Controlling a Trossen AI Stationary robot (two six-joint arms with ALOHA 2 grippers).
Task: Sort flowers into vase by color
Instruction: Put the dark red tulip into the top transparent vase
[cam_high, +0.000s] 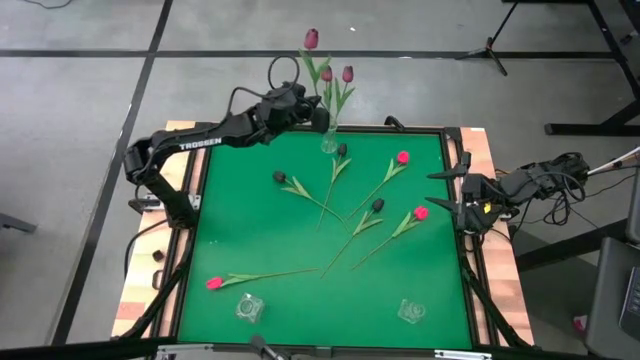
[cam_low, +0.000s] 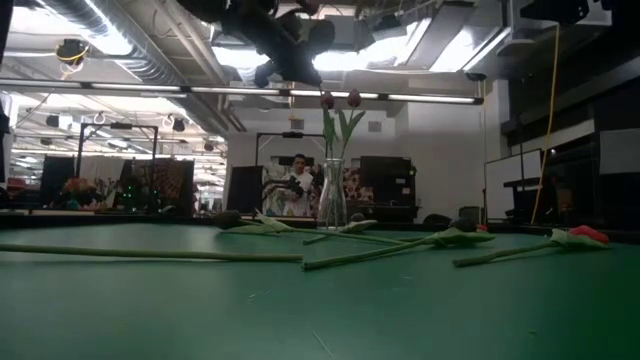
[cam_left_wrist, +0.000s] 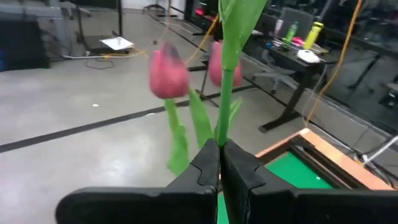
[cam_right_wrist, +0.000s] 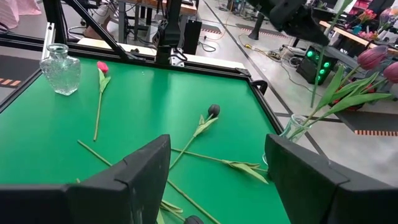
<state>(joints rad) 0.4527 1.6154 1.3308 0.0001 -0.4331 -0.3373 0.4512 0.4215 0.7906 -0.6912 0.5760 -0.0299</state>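
Note:
A clear glass vase (cam_high: 329, 143) stands at the table's far edge with two mauve tulips (cam_high: 337, 75) upright in it, their stems in its neck. My left gripper (cam_high: 318, 115) hovers just above that vase, shut on a third mauve tulip (cam_high: 311, 38). On the green mat lie three near-black tulips (cam_high: 341, 150), (cam_high: 279, 177), (cam_high: 377, 205) and three pink-red ones (cam_high: 403, 157), (cam_high: 421, 212), (cam_high: 213, 283), stems crossing in the middle. My right gripper (cam_high: 447, 190) waits open at the table's right edge, touching nothing. My left gripper pinches the third tulip's green stem (cam_left_wrist: 222, 127) between its two fingers (cam_left_wrist: 205, 163), which lie across the stem, well below the head. The tulip stands upright and runs down toward the vase (cam_right_wrist: 297, 127); whether its lower end is inside the neck I cannot tell.
Two empty glass vases (cam_high: 249, 307), (cam_high: 411, 311) stand near the table's near edge, left and right. A raised dark frame (cam_high: 455, 160) borders the mat. Bare mat shows between the near vases and at the far left. A person (cam_low: 297, 180) sits in the room behind.

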